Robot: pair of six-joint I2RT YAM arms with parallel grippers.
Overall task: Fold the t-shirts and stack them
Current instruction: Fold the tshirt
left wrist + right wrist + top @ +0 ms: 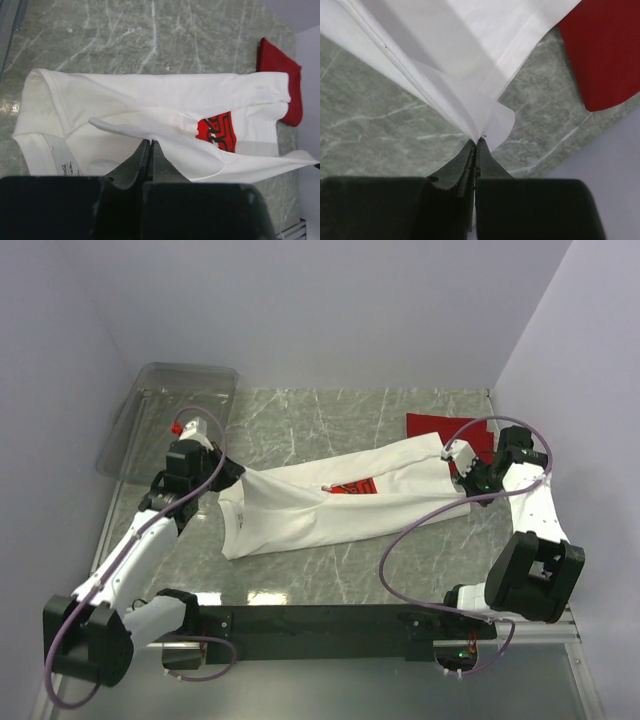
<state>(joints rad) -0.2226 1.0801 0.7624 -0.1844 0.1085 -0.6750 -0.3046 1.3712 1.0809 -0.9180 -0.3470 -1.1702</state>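
1. A clear bin [185,390] sits at the far-left corner of the counter [330,410], partly over its edge.
2. The left gripper [228,475] is just right of the bin and nearer. Its fingers are pressed together on a raised fold of the white shirt [330,515] at the collar end. The wrist view shows the neck label just left of the fingers.
3. The white shirt runs in a long, narrow band across the middle of the counter, from the left gripper to the other one. It is doubled lengthwise, and its red graphic [352,486] shows partly from under a fold near the middle.
4. The right gripper [462,468] is at the shirt's right end. Its fingers are closed tight, pinching the layered edge of the white cloth at their tips.
5. The red shirt [440,428] lies flat at the far right of the counter. The white shirt's right end overlaps its near edge.
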